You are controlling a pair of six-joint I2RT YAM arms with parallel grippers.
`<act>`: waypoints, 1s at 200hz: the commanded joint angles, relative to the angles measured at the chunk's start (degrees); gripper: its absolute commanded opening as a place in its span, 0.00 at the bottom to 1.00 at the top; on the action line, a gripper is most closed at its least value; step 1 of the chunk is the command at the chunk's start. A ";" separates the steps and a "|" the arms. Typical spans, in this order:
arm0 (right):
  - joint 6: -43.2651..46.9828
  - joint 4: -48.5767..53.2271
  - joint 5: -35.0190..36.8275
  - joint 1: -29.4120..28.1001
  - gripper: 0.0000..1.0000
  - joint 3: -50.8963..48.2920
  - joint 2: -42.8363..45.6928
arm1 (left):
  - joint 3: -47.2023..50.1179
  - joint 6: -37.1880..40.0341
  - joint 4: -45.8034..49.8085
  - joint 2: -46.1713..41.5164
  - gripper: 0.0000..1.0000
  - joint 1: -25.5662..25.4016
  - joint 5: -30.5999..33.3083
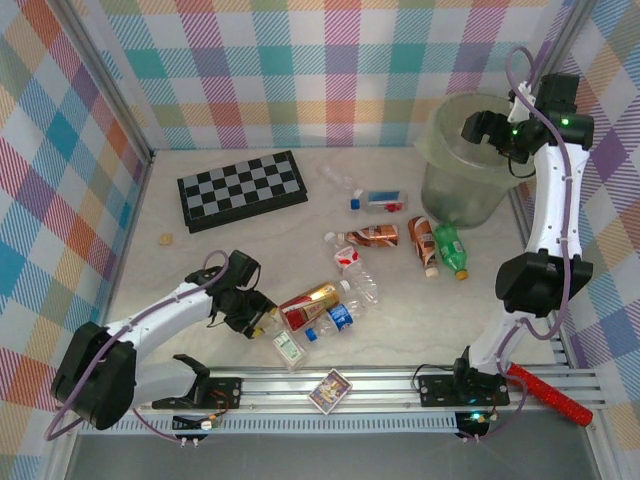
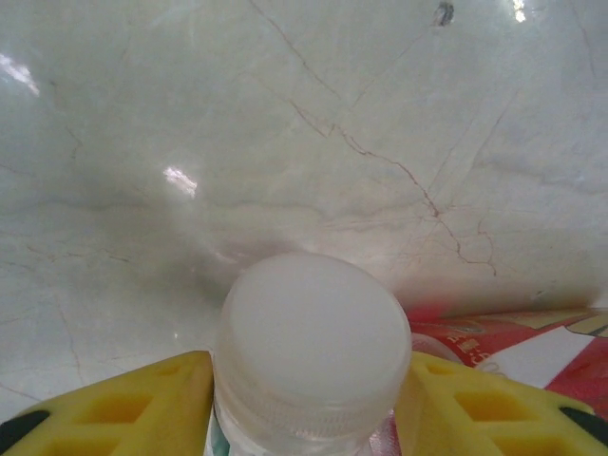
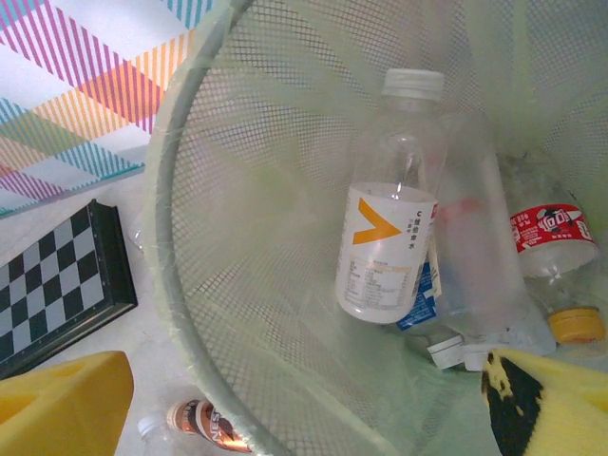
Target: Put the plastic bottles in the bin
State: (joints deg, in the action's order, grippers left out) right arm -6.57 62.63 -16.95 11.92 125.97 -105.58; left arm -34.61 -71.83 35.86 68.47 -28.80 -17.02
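Closest to the left wrist camera is a white-capped bottle [image 2: 313,342], seen from the cap end. The yellow fingers [image 2: 142,404] of the left claw [image 1: 256,316] stand on both sides of its neck, and this claw is closing on the bottle. It is low over the marble worktop [image 2: 313,123]. Just beside it on the right lies a red-and-gold bottle [image 1: 310,304].

The right claw [image 1: 480,128] hangs above the bin [image 1: 440,190] at the far right corner. Its two fingers [image 3: 57,404] are wide apart and nothing is between them. Inside the bin (looking through the right wrist camera) lie a clear bottle with an orange mark [image 3: 388,237], a red-labelled bottle with a yellow cap [image 3: 549,233] and some other clear ones.

More bottles are on the worktop. A blue-capped one [image 1: 332,320] and a clear red-labelled one [image 1: 355,275] lie near the middle. A brown one [image 1: 372,236] is farther back. Another brown bottle [image 1: 423,243] and a green bottle [image 1: 451,250] lie side by side in front of the bin. A chequered board [image 1: 242,190] lies at the far left, well apart from them.
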 commanded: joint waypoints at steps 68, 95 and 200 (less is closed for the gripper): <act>-0.51 -0.16 -5.82 -0.56 0.93 0.14 4.46 | -8.53 6.30 8.09 -0.83 0.40 2.01 0.04; -1.17 0.54 -9.75 -2.97 0.93 -0.45 6.36 | -16.37 12.69 13.68 -0.76 0.40 6.45 -0.06; -3.17 -4.09 -29.53 -23.12 0.93 -17.42 16.11 | -41.73 27.57 0.42 15.18 0.34 13.34 -14.96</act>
State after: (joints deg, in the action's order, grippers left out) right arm -9.02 61.32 -39.62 -7.22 112.68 -90.52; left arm -70.89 -47.55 44.05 80.20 -16.38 -24.16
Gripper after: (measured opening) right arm 0.925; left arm 0.381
